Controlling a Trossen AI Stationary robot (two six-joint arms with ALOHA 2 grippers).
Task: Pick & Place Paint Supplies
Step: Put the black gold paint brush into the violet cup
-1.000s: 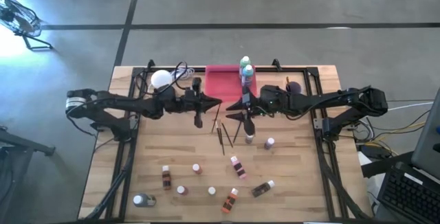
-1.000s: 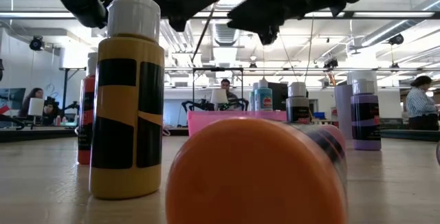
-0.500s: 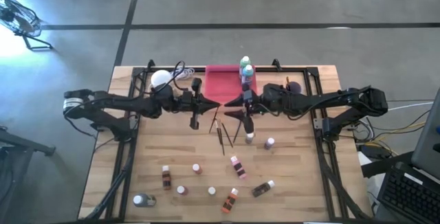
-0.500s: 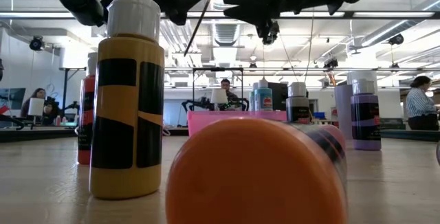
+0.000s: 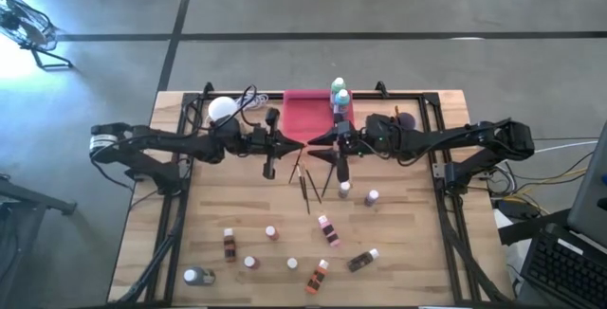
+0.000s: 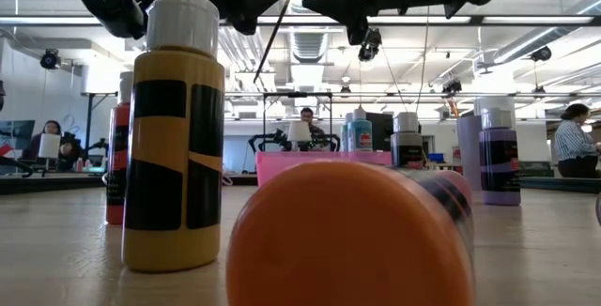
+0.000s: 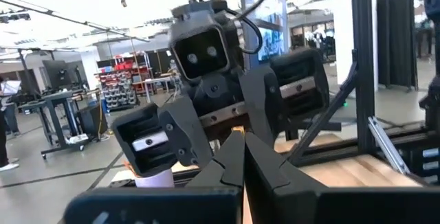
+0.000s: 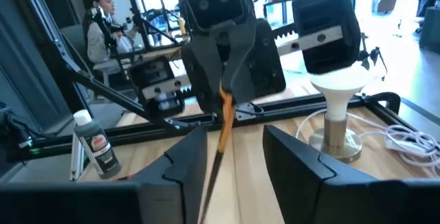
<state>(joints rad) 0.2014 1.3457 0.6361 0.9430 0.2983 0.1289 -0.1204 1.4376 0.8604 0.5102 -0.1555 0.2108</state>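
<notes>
My left gripper hovers above the table in front of the pink tray, shut on a thin paintbrush. My right gripper faces it tip to tip, open. Its fingers stand just short of the brush's upper end without touching it. Three more brushes lie on the wood. Small white-capped bottles stand or lie toward the near edge. The green and blue bottles stand at the tray's right side. My left gripper pinches the paintbrush's upper end between its two fingertips, reaching level from the table's left. The brush is lifted clear and hangs slanting below the fingers, its lower end pointing away from my right gripper.
A white globe lamp with a coiled cord sits at the far left. A purple cup stands far right. Two bottles stand just near of the right gripper. In the low view a yellow-and-black bottle and an orange cap loom close.
My right gripper has moved a little upward, its open fingers staying close to the hanging brush. The left gripper has kept its hold on the brush and stayed nearly where it was.
</notes>
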